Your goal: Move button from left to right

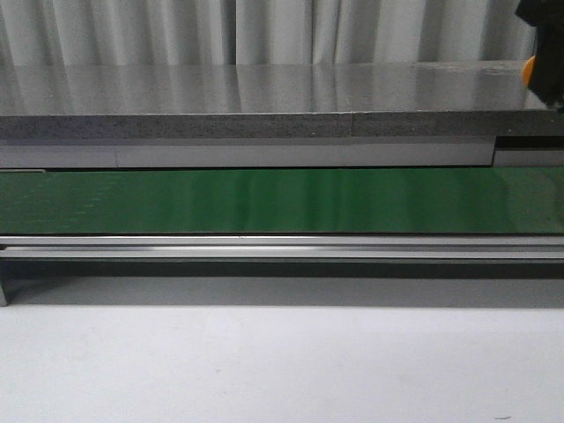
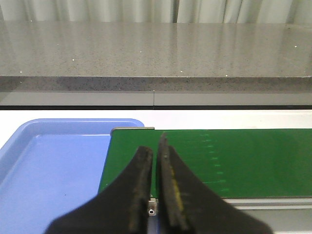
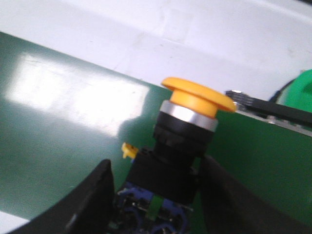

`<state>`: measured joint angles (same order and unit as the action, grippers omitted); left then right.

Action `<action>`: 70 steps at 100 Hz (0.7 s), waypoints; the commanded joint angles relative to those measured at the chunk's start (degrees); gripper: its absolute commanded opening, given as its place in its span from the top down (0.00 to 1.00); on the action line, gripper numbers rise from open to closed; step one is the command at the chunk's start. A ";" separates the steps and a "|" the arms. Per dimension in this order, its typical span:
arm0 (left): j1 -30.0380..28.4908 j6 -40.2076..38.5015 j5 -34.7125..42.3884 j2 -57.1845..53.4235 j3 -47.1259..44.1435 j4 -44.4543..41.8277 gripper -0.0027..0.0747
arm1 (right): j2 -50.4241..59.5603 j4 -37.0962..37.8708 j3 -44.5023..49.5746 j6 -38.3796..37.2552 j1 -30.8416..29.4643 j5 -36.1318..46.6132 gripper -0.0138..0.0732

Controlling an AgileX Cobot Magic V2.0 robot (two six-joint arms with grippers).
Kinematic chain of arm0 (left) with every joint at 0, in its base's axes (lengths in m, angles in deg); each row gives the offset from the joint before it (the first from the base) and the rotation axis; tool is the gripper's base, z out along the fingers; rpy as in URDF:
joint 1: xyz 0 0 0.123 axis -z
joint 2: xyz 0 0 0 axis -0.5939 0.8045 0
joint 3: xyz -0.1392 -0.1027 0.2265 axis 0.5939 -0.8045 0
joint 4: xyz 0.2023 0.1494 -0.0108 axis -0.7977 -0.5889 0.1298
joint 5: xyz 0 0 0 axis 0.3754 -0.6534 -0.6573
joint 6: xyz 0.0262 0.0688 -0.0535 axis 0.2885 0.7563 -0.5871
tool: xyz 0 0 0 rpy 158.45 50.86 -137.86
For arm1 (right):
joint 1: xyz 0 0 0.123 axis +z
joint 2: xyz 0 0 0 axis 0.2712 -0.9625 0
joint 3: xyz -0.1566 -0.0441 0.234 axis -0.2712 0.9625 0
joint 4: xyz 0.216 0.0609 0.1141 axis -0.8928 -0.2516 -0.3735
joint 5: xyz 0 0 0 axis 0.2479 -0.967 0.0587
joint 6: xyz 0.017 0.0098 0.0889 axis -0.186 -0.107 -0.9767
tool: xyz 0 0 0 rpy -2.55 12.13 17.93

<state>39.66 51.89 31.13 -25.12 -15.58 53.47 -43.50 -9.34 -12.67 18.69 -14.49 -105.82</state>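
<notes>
The button [image 3: 181, 142] has a round yellow-orange head, a silver collar and a black blocky body with a blue base and a small green mark. My right gripper [image 3: 157, 197] is shut on that body, one black finger on each side, above the green conveyor belt [image 3: 58, 136]. In the front view only the edge of the right gripper [image 1: 546, 84] shows at the top right corner, with a sliver of the orange button [image 1: 529, 70] beside it. My left gripper [image 2: 156, 161] is shut and holds nothing, over the belt's left end [image 2: 234, 161].
A blue tray [image 2: 48, 165] lies next to the belt's left end. A grey speckled counter [image 1: 264, 97] runs behind the belt [image 1: 264, 201], with curtains beyond. A bright green object [image 3: 304, 92] shows past the belt's right end. White table [image 1: 264, 361] lies in front.
</notes>
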 commanded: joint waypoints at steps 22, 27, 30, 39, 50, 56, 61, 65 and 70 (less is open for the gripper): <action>0.52 -0.11 4.94 0.52 1.62 0.72 0.96 | 0.41 0.59 -2.40 3.09 -14.28 4.79 0.61; 0.52 -0.11 4.94 0.52 1.62 0.72 0.96 | -0.30 0.59 -2.40 3.65 -16.80 5.36 0.61; 0.52 -0.11 4.94 0.52 1.62 0.72 0.96 | -0.83 0.59 -2.40 4.09 -18.00 5.47 0.61; 0.52 -0.11 4.94 0.52 1.62 0.72 0.96 | -2.11 0.59 -2.40 6.12 -21.54 5.47 0.61; 0.52 -0.11 4.94 0.52 1.62 0.72 0.96 | -4.17 0.59 -2.40 7.94 -24.98 5.55 0.61; 0.52 -0.11 4.94 0.52 1.62 0.72 0.96 | -5.51 0.69 -2.40 9.31 -26.65 5.67 0.61; 0.52 -0.11 4.94 0.52 1.62 0.72 0.96 | -6.59 0.73 -2.40 10.56 -27.82 5.74 0.61; 0.52 -0.11 4.94 0.52 1.62 0.72 0.96 | -7.51 0.70 -2.40 11.16 -28.72 5.86 0.61; 0.52 -0.11 4.94 0.52 1.62 0.72 0.96 | -8.52 0.75 -2.40 11.26 -29.63 5.91 0.61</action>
<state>39.66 51.89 31.13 -25.12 -15.58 53.47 -53.00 -8.97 -13.11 28.11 -42.39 -102.61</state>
